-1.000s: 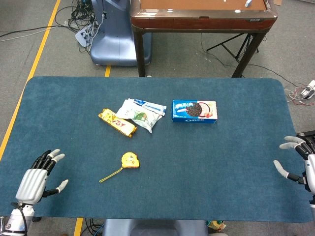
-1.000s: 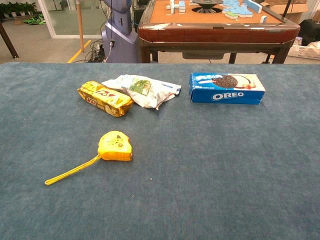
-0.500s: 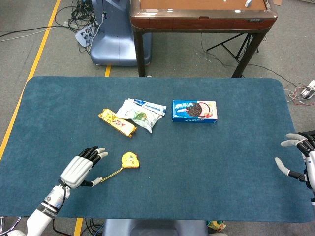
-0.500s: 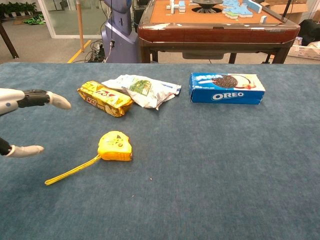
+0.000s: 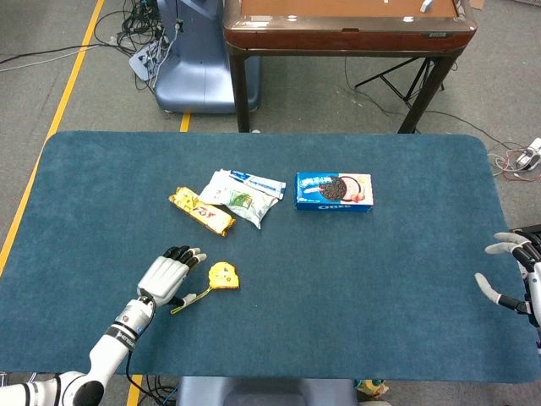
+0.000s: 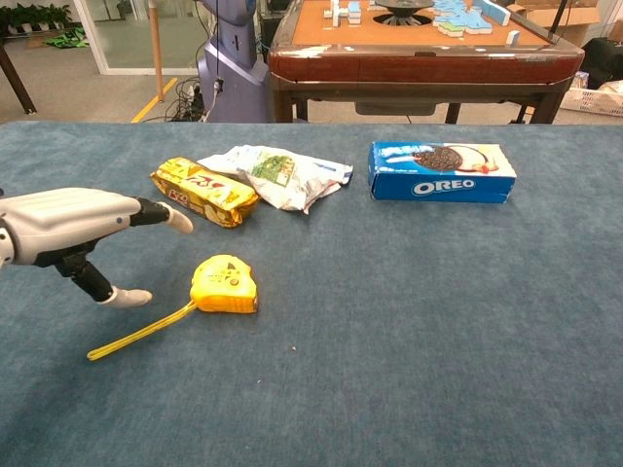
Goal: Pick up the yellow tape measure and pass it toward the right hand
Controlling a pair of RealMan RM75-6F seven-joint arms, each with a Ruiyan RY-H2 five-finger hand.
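The yellow tape measure lies on the blue table, its yellow strap trailing toward the front left. My left hand hovers just left of it, fingers spread and holding nothing; its thumb hangs above the strap's near end. My right hand stays at the table's far right edge, fingers apart and empty; the chest view does not show it.
Behind the tape measure lie a yellow snack pack, a white-green bag and a blue Oreo box. A brown table stands beyond the far edge.
My left hand has travelled right and forward from the front left corner until it is right beside the tape measure. The right hand has hardly moved. The objects lie as before.
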